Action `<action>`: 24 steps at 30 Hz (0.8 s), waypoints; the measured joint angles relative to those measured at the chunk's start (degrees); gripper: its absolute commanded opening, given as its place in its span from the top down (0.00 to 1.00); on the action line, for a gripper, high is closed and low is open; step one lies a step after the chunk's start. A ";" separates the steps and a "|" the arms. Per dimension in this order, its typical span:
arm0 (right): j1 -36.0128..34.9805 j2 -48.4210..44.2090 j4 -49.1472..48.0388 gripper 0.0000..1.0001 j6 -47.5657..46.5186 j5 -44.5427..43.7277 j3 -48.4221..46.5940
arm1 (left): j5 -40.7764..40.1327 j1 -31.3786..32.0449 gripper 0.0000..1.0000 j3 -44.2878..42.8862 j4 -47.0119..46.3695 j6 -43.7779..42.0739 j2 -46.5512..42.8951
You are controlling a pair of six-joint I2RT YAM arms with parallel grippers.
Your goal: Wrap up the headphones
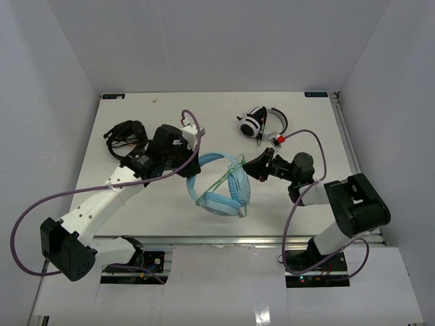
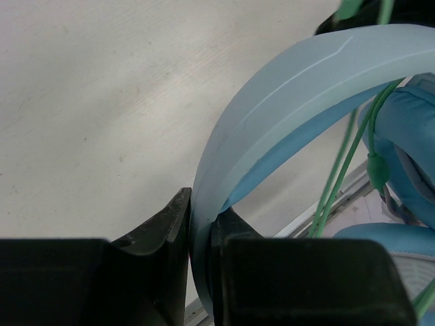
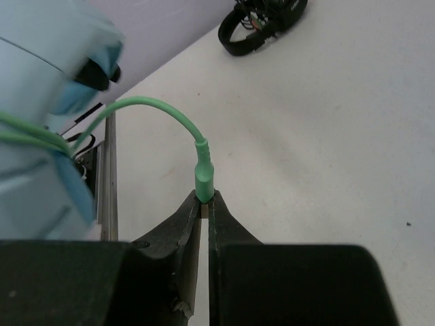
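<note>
Wrapping appears mostly done: left claw [image 2: 200,217] clamped on the headband [image 2: 285,81] of the headphones [image 1: 221,193] above the middle of the desk [image 1: 204,122], cable [image 1: 228,175] looped around them, right claw [image 3: 204,204] pinching the plug [image 3: 203,178], loose end left to secure.

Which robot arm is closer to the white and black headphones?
Right. The right arm is just in front of the white-and-black headphones; the left arm is farther left.

Light blue headphones [image 1: 221,204] mid-table, green cable [image 1: 228,177] looped across them.
</note>
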State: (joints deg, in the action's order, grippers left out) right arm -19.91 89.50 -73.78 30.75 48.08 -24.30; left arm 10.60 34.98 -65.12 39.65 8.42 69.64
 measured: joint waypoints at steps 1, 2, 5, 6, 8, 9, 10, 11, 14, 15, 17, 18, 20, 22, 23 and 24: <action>0.06 -1.77 1.34 0.92 -0.52 -0.13 -0.68 | -1.03 0.00 1.00 0.04 0.22 -0.28 0.53; 0.06 -3.47 3.23 0.92 -1.10 -0.37 -1.43 | -2.34 0.00 1.00 0.16 0.32 -0.50 0.81; 0.03 -7.48 9.71 0.92 -2.89 -1.36 -3.26 | -5.77 0.00 1.00 0.55 0.22 -0.86 1.18; 0.02 -8.43 11.77 0.92 -3.47 -1.71 -3.69 | -6.65 0.00 1.00 0.63 0.12 -0.92 1.30; 0.01 -9.18 15.48 0.92 -4.29 -2.48 -4.01 | -8.18 0.01 1.00 0.63 -0.16 -0.99 1.79; 0.01 -9.44 17.35 0.92 -4.60 -2.90 -4.10 | -8.97 0.02 1.00 0.63 -0.28 -1.03 2.07; 0.01 -9.64 19.01 0.92 -4.90 -3.22 -4.19 | -9.81 0.03 1.00 0.64 -0.32 -1.07 2.55; 0.01 -9.81 20.72 0.92 -5.22 -3.53 -4.36 | -10.66 0.04 1.00 0.65 -0.31 -1.10 3.16; 0.01 -10.28 25.46 0.92 -5.95 -4.15 -5.39 | -12.90 0.06 1.00 0.69 -0.36 -0.95 5.58; 0.00 -10.40 26.78 0.92 -6.11 -4.22 -5.82 | -13.67 0.10 1.00 0.69 -0.43 -0.73 6.52; -0.03 -10.71 29.37 0.92 -6.51 -4.41 -6.69 | -15.03 0.22 1.00 0.69 -0.49 -0.15 8.24; -0.04 -11.04 30.51 0.92 -6.75 -4.47 -6.97 | -15.79 0.30 1.00 0.69 -0.46 0.22 8.95; -0.05 -11.85 32.65 0.92 -7.15 -4.55 -7.41 | -17.69 0.45 1.00 0.68 -0.31 1.06 10.00; -0.08 -12.55 34.49 0.92 -7.34 -4.59 -7.94 | -20.21 0.56 1.00 0.41 0.40 2.28 10.46; -0.11 -12.63 35.01 0.92 -7.39 -4.61 -8.27 | -21.44 0.65 1.00 0.06 0.80 2.80 10.63; -0.14 -12.72 35.53 0.92 -7.43 -4.63 -8.61 | -22.66 0.74 1.00 -0.29 1.20 3.32 10.79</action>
State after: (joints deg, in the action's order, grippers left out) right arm -20.05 76.78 -38.25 23.32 43.45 -32.91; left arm -12.06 35.72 -65.41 40.85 11.74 80.44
